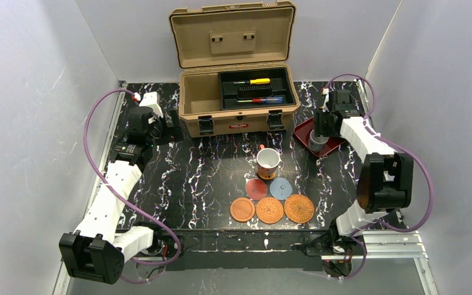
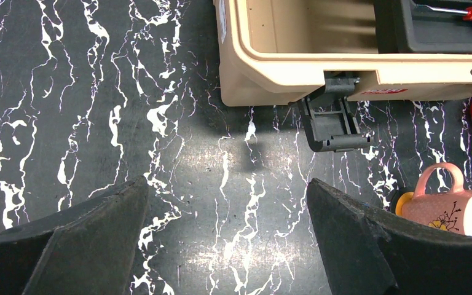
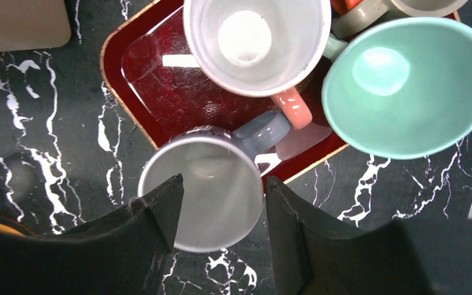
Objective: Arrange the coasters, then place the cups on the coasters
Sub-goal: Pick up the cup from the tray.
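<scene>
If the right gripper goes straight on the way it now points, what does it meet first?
The grey cup. It lies directly ahead of the right gripper, whose open fingers stand roughly at the two sides of its rim. How near they are I cannot tell.

This looked like a robotics lab cell: white panels [image 1: 31,92] walled in a black marbled tabletop [image 1: 203,178], with an open tan toolbox [image 1: 239,117] just ahead of the left claw [image 2: 226,184].

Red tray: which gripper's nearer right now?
Right. The right gripper hangs over the red tray at its near corner, jaws open above the grey cup. The left gripper is across the table, open, by the toolbox at its left front corner.
</scene>
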### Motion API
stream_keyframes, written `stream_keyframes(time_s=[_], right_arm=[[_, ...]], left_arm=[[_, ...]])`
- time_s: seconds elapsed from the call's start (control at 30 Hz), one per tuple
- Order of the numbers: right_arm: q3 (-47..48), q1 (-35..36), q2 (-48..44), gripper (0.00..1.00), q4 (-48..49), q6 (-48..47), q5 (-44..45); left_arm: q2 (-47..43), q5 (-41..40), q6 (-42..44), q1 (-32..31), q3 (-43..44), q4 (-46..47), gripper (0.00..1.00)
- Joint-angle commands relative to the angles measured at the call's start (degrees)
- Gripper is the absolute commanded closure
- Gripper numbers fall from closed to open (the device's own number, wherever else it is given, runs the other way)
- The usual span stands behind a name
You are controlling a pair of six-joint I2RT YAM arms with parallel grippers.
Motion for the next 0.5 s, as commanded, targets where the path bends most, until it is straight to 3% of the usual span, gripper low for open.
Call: stream_keyframes(time_s=[0.0, 0.27, 0.47], right_arm=[[-1.0, 1.1, -6.4, 0.39, 0.8, 8.0, 5.1], [-7.6, 1.4, -12.8, 0.4, 3.1, 20.9, 16.5], [-8.5, 1.4, -11.1, 0.4, 3.7, 23.0, 15.7]], left_arm=[[-0.1, 0.7, -0.3, -0.4, -0.1, 0.0, 0.01], [-0.4, 0.5, -0.3, -0.4, -0.1, 0.0, 0.01], [-0.5, 0.6, -0.3, -0.4, -0.1, 0.0, 0.01]])
